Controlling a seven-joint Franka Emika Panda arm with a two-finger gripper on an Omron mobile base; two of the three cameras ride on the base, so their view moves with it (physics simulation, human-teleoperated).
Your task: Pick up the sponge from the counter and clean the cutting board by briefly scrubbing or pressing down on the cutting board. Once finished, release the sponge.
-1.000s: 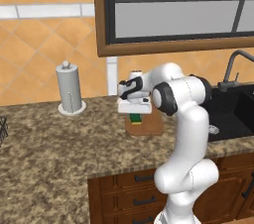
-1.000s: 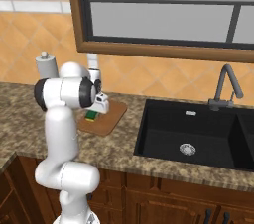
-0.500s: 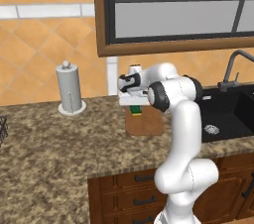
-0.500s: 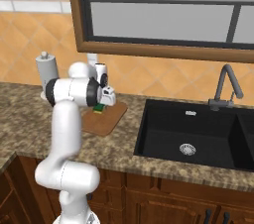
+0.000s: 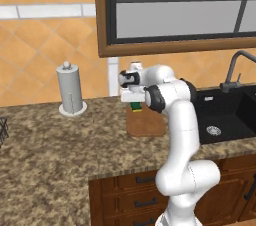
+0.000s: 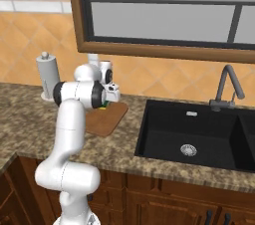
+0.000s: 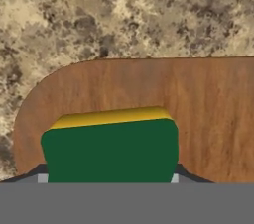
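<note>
Left base view: hand (image 5: pixel 134 101) sits over the far end of the cutting board (image 5: pixel 147 122), sponge (image 5: pixel 136 105) right under it and mostly masked by the wrist; bare counter (image 5: pixel 55 145) to the left, paper towel holder (image 5: pixel 70 90) well apart, sink (image 5: pixel 227 115) just right of the board. Right base view: sponge (image 6: pixel 103 105) is a green-yellow sliver behind the forearm at the board's (image 6: pixel 105 118) far edge, fingers hidden. Hand view: sponge (image 7: pixel 111 146) sits between the fingertips (image 7: pixel 174 172) low over the board (image 7: pixel 208 114), near its rounded corner; grip looks closed on it, sponge-to-board contact unclear.
</note>
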